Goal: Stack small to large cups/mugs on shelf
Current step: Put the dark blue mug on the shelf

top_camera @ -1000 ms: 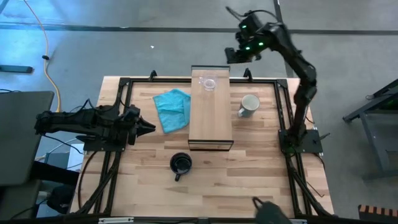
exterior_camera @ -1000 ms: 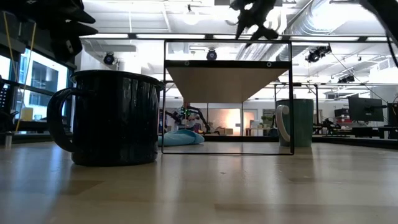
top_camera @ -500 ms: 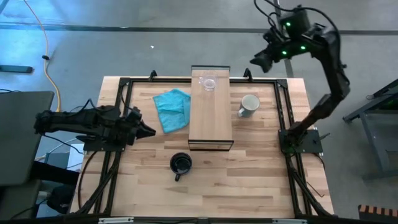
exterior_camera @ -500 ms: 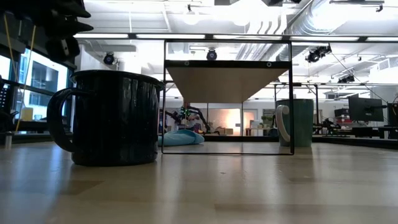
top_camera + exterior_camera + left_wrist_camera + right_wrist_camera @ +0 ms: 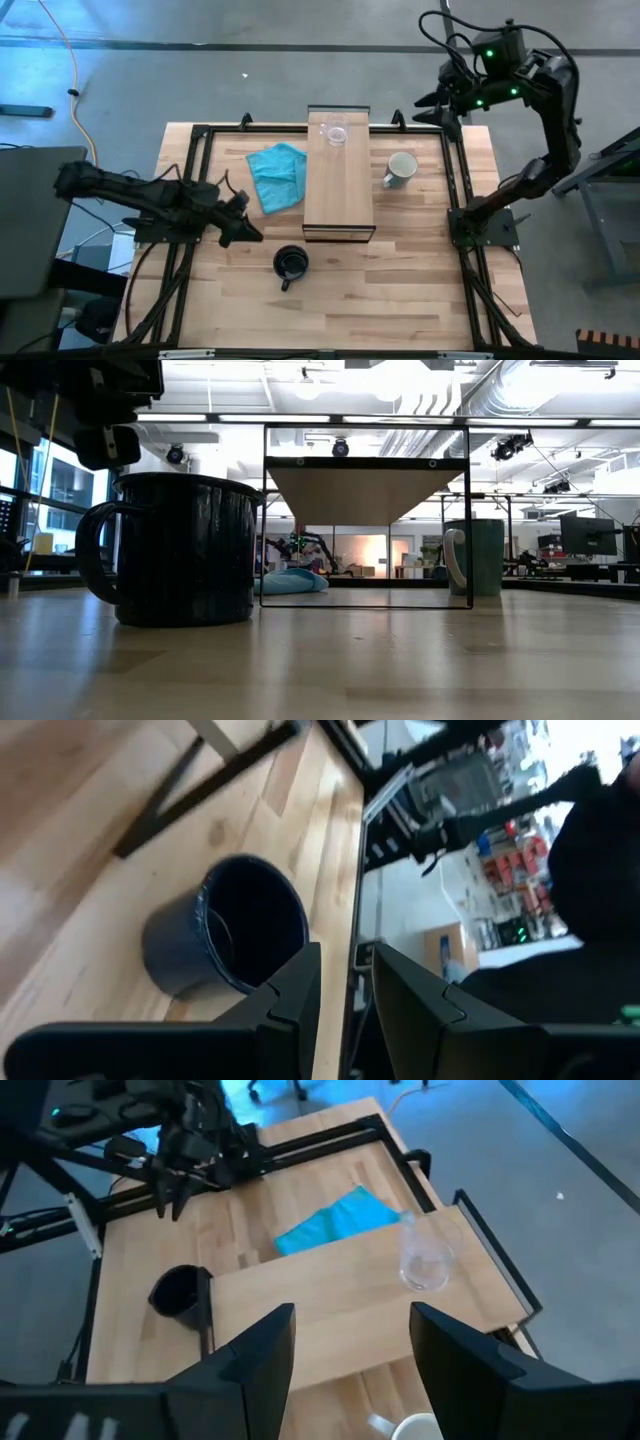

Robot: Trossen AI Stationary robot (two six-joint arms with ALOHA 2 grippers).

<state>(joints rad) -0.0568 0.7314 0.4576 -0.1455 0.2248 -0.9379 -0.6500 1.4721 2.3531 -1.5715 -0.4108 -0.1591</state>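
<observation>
Left end effector (image 5: 243, 232): positioned low over the bench's left-front area, fingers (image 5: 285, 995) set narrowly apart, nothing gripped. The mid-sized black handled mug (image 5: 290, 264) is seen just beside it, toward the bench's front, upright and not touched. In the left wrist view the mug's dark open mouth (image 5: 235, 935) is seen just beyond the fingertips, lying on the light-wood bench (image 5: 90, 830).

Right end effector (image 5: 432, 103): held high beyond the bench's far right corner, fingers (image 5: 255, 1350) partly open and empty. The slightly larger white-handled green mug (image 5: 400, 168) is seen on the bench right of the shelf, nearer the front than this end effector and well apart from it.

The long light-wood raised shelf (image 5: 338, 195) is placed along the bench's middle. The small clear glass cup (image 5: 336, 133) is seen standing upright on its far end. A crumpled teal cloth (image 5: 278, 174) lies just left of the shelf.

View differences: the low view shows the black mug (image 5: 180, 550) large in the foreground, the shelf's open dark frame (image 5: 366, 515) and the green mug (image 5: 472, 556) behind, but the glass cup is not seen there. In the right wrist view the glass cup (image 5: 424, 1260), the shelf top (image 5: 340, 1305), the cloth (image 5: 335, 1222) and the left arm (image 5: 190, 1140) are taken in together.
</observation>
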